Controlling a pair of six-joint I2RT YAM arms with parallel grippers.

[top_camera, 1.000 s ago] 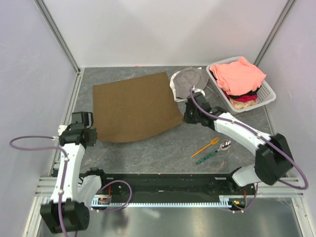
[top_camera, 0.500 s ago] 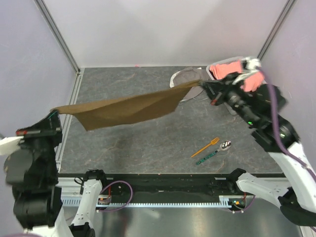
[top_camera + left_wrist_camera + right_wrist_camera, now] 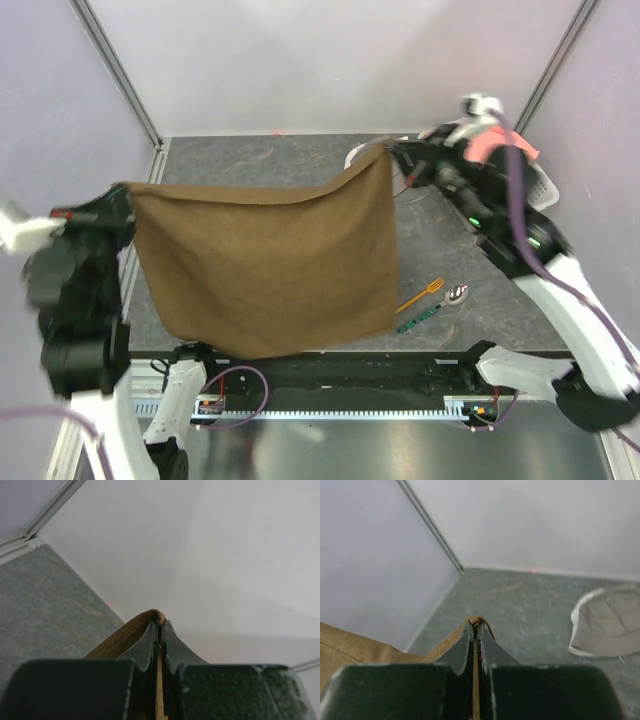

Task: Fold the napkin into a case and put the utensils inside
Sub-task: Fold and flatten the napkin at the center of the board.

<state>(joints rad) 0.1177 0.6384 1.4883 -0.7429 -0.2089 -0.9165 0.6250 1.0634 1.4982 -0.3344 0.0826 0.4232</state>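
The soft plain brown cloth napkin hangs in the air as an open sheet above the grey stone-patterned table; whether its lower hem touches anything I cannot tell. The left gripper is clamped tight on one top corner and the right gripper on the other, and each wrist view shows cloth pinched between closed jaws. The held top edge runs left to right between them, sagging slightly. The thin orange plastic fork and the slim green patterned utensil lie on the table just right of the sheet's lower right corner, nearer the right arm. Laying the cloth flat for folding looks like the coming move
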